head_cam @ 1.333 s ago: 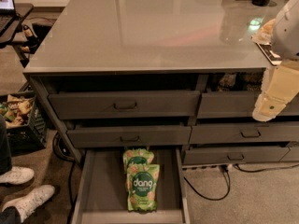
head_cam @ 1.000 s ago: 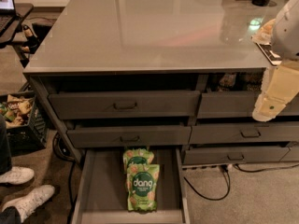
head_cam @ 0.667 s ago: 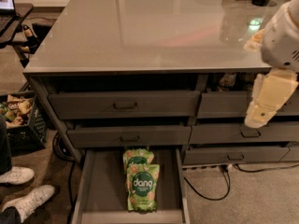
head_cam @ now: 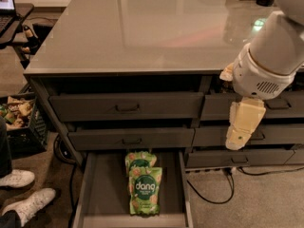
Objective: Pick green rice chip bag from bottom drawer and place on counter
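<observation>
Camera view: gripper (head_cam: 244,127) hangs in front of the right-hand drawer fronts, just under the counter (head_cam: 142,27) edge. It's spread wide open. Green rice chip bag (head_cam: 145,197) lies flat well below and left of it in the open bottom drawer (head_cam: 105,189), its top overlapping the twin pouch (head_cam: 139,159) further in. Best to come straight down and pinch mid-pouch, clear of the overlap. Film looks crinkly and slippery; drawer floor flat matte grey, counter glossy.

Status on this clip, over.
Gripper hangs in front of right-hand drawers. Green rice chip bag in open bottom drawer, untouched, overlapping twin pouch. Nothing covers it.
</observation>
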Tool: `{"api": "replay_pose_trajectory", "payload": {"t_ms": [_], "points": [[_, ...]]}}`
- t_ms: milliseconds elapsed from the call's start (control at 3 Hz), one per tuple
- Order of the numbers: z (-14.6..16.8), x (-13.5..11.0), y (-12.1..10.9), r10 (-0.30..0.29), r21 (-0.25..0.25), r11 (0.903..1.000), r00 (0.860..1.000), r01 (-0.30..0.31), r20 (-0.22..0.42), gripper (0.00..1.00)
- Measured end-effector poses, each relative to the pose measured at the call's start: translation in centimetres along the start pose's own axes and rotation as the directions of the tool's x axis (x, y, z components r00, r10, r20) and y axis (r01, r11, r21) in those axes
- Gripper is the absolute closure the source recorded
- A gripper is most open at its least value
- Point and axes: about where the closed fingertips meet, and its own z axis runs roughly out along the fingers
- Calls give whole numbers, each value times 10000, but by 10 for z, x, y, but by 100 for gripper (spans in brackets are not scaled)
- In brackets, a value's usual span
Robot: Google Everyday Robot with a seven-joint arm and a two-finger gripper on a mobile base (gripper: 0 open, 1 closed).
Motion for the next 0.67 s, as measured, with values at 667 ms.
{"api": "replay_pose_trajectory", "payload": {"t_ms": [667], "points": [[29,-8,15,-97,-188,9998,9999,99,80,0]]}}
